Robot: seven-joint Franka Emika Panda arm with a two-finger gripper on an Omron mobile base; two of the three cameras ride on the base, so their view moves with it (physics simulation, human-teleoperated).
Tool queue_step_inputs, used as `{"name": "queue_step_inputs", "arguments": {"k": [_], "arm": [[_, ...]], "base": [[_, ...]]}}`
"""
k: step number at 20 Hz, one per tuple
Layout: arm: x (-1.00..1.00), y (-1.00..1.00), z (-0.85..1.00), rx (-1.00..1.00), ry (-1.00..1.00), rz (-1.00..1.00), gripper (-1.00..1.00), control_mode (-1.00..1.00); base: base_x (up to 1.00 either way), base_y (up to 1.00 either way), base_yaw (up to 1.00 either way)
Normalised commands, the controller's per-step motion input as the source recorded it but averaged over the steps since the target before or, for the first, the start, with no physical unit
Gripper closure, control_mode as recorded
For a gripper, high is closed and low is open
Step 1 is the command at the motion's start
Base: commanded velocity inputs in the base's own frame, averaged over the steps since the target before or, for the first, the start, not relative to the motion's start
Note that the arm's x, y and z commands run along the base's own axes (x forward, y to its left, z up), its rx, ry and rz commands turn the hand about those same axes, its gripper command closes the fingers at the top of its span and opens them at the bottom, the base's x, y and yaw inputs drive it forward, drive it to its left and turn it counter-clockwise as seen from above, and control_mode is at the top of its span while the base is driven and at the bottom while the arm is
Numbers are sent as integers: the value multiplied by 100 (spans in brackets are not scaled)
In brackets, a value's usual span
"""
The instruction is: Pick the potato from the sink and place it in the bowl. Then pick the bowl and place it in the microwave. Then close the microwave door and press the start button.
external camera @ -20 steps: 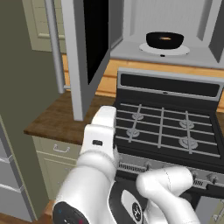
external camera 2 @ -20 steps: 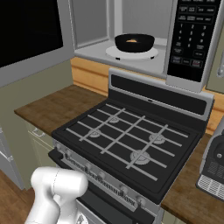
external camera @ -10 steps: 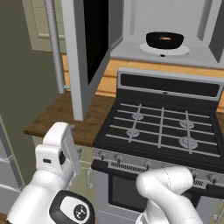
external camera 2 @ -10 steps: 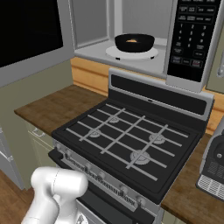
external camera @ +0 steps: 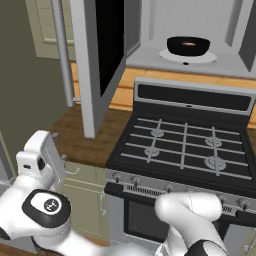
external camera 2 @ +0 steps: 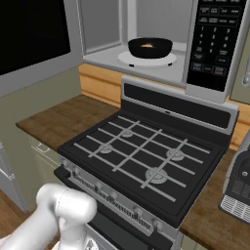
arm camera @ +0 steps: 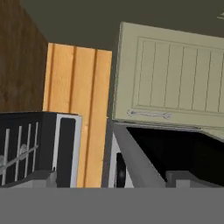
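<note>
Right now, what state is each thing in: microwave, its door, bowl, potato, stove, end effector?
microwave: open, not yet started.
microwave door: swung wide open.
bowl: upright on the turntable inside the microwave.
potato: in the bowl.
gas stove: burners unlit, nothing on the grates.
end effector: open, holding nothing.

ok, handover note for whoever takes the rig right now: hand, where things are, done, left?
Hand: open and holding nothing, swung low to the left of the stove, facing the microwave door.
Things: the bowl sits on the turntable inside the microwave, and the potato shows as an orange patch inside it. The microwave door stands wide open, swung out to the left.
Done: potato in bowl, bowl in microwave.
Left: close the door, then press start on the keypad at the microwave's right side.
</note>
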Motion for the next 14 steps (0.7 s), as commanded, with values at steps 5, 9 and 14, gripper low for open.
{"name": "queue_step_inputs", "arguments": {"k": [5,9,14], "arm": [[93,71,-21,0,0,-7,-100,-100],[81,27,0,-1,-2,-12,-100,-100],[38,3,3,-1,-10,-25,-100,-100]], "base": [[0,0,0],[0,0,0],[0,0,0]]}}
